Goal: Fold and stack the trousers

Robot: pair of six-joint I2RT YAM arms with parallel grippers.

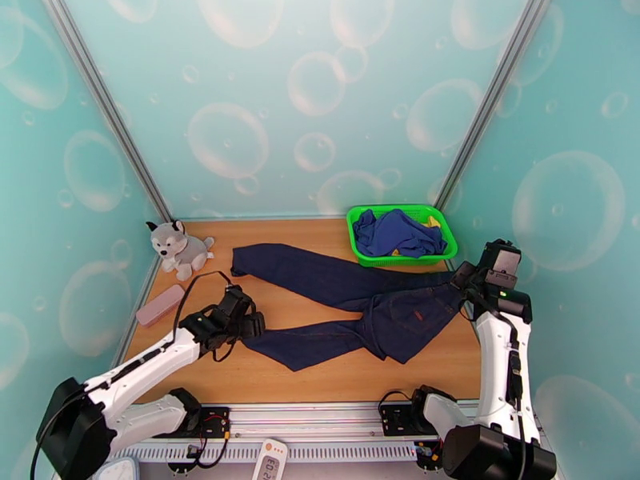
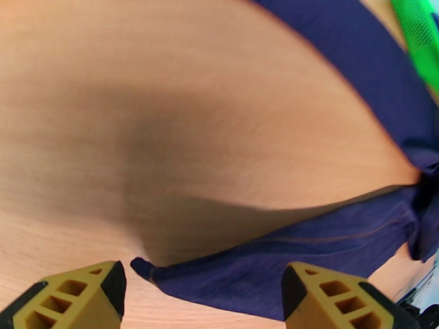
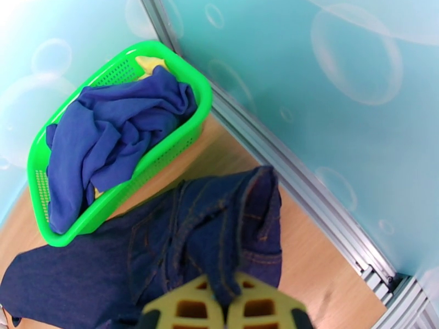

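Trousers (image 1: 400, 314) are sprawled across the middle of the top view, legs pointing left. Right gripper (image 3: 225, 309) is pinched tight on the waist end at center right. Left gripper (image 2: 200, 294) has fingers spread wide, with the lower leg's hem right by the gap.

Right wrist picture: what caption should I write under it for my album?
The right fingers pinch the navy trousers at the bunched waist, near a green basket holding blue clothes.
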